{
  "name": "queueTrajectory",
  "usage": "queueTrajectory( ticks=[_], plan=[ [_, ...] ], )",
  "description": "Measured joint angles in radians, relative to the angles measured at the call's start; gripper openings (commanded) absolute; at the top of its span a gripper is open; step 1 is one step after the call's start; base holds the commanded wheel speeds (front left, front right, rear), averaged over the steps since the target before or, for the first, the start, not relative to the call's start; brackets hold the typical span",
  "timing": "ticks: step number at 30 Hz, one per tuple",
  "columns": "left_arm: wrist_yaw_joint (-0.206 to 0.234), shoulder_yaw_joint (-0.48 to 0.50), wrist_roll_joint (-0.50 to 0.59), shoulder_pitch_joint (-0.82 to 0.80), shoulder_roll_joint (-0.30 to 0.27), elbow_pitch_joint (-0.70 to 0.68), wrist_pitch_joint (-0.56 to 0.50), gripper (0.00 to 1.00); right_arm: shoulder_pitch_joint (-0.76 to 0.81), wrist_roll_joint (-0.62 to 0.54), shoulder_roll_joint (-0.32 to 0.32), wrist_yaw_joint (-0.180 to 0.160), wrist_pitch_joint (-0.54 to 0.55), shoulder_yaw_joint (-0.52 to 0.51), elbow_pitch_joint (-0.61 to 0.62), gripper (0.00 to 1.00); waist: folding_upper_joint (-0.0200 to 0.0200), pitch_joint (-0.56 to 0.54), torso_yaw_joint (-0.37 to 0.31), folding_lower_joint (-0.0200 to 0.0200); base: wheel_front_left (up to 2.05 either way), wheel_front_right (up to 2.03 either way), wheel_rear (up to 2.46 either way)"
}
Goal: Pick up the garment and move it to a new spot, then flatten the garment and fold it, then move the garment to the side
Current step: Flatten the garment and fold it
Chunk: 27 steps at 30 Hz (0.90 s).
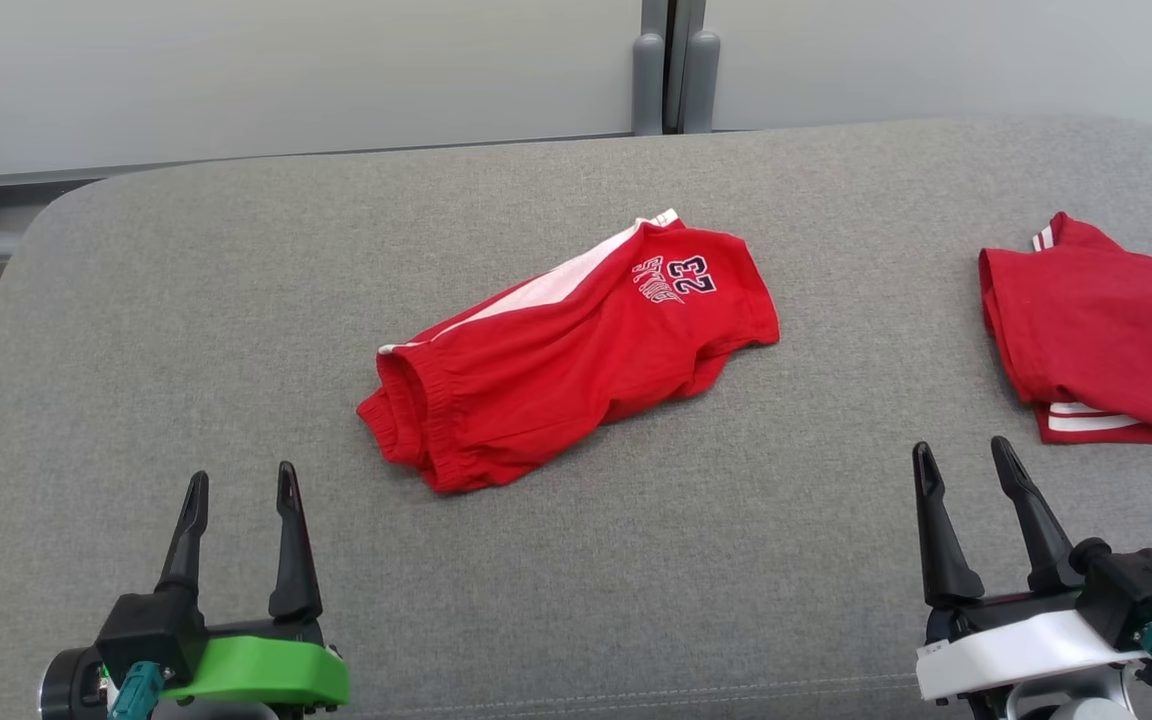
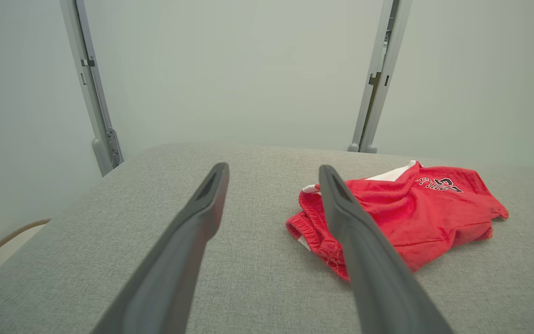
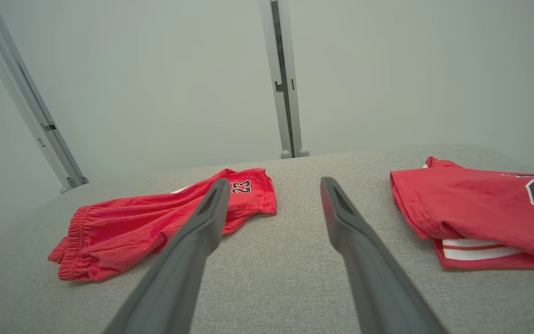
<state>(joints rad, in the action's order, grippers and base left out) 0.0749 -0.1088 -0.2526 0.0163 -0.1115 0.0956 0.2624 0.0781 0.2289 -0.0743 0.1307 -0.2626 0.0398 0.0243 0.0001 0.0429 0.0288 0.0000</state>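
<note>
Left claw and right claw hover spread, empty, low over the surface, leaving rumpled red shorts free.

Matt red cloth shorts, coarse grey woven cushion

I see my left gripper and right gripper both low and level with each other, fingers parted wide, pointing forward, nothing between the jaws of either.
</note>
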Motion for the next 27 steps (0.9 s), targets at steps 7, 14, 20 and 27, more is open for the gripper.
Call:
queueTrajectory(
  ticks=[7,14,20,27],
  plan=[
    [0.000,-0.008,0.006,0.000,0.000,0.007,0.000,1.00,0.000,0.005,0.006,0.000,0.000,-0.005,-0.005,1.00,-0.0001,0.002,0.010,0.0000,0.00,0.00,0.00],
    [0.000,-0.011,0.006,-0.001,0.000,0.010,0.000,1.00,0.000,0.016,0.008,0.000,0.000,-0.008,-0.022,1.00,-0.0001,-0.002,0.023,0.0000,0.00,0.00,0.00],
    [0.000,-0.018,-0.001,-0.004,0.004,0.012,0.000,1.00,-0.028,0.046,-0.027,0.000,0.000,-0.021,-0.086,1.00,0.0000,-0.006,0.042,0.0000,0.00,0.00,0.00],
    [-0.005,-0.040,-0.005,-0.030,0.011,0.012,0.000,1.00,-0.165,0.097,-0.128,0.000,0.000,-0.014,-0.266,1.00,0.0000,0.016,0.080,0.0000,0.00,0.00,0.00]
  ],
)
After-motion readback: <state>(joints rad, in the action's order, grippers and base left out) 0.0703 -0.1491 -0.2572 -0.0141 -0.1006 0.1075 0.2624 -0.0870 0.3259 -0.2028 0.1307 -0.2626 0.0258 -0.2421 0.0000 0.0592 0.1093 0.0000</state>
